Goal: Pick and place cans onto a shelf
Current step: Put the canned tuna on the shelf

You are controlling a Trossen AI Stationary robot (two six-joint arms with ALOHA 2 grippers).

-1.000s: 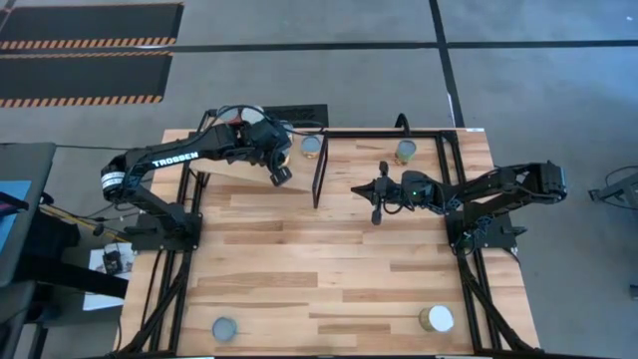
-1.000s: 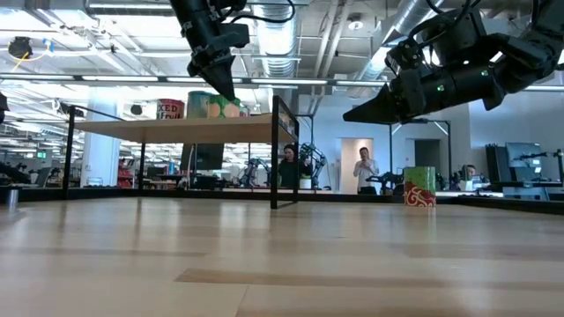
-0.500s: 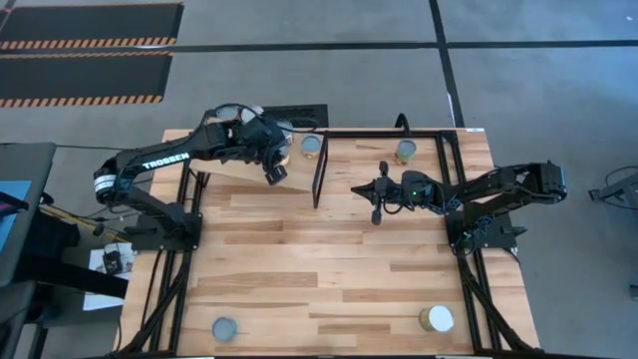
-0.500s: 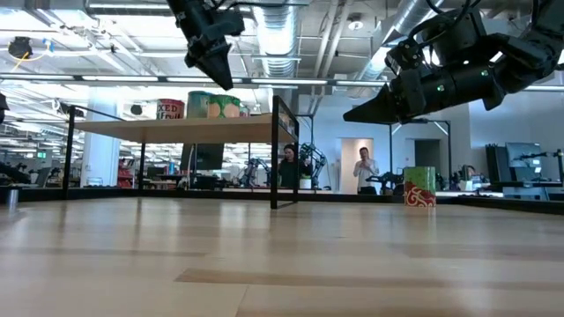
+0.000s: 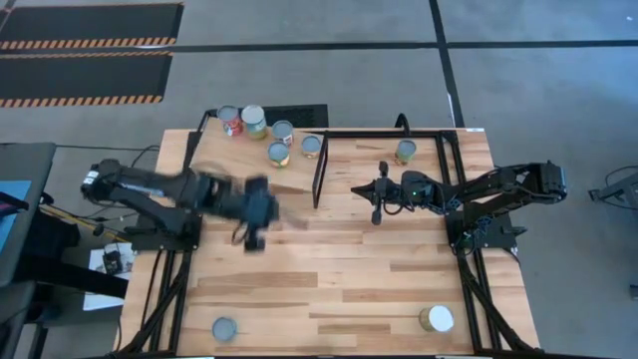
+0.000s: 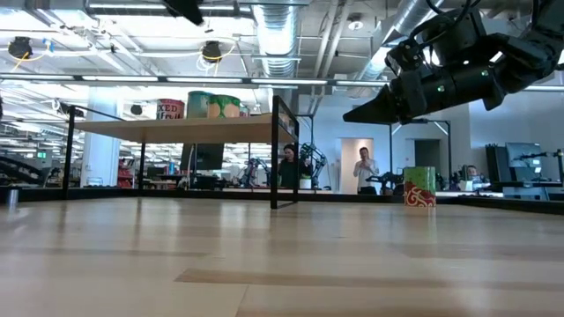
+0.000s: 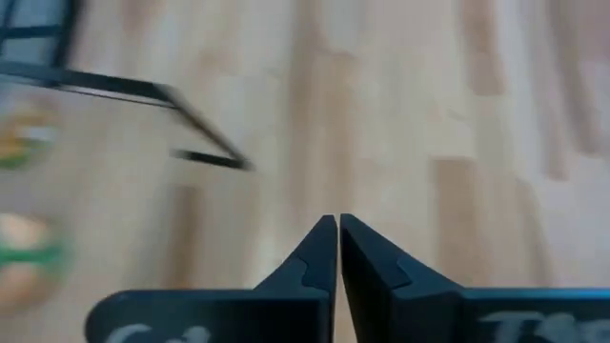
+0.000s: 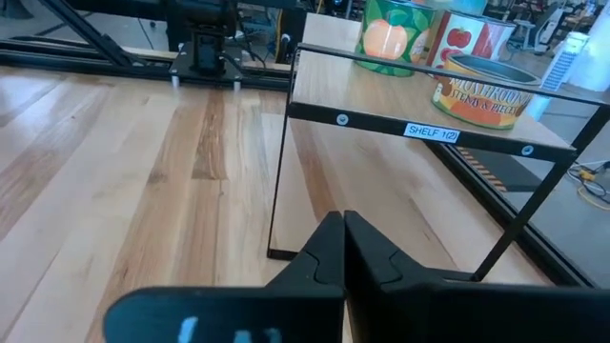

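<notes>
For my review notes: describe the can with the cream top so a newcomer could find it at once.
Start at the wooden table in the high view and go to its near right corner, below the right arm's base. The cream-topped can stands there alone, wider than the grey-topped can at the near left corner.

White tag (image 8: pixel 431 132) on the shelf's black front rail (image 8: pixel 496 143), ahead of the right claw (image 8: pixel 342 250): "SHELF 1(2)". Can (image 8: pixel 474 88) above it: "MUSHROOMS STEMS & PIECES". Red can (image 6: pixel 169 109) on the shelf in the low view: "...XED", second line "fruit".
</notes>
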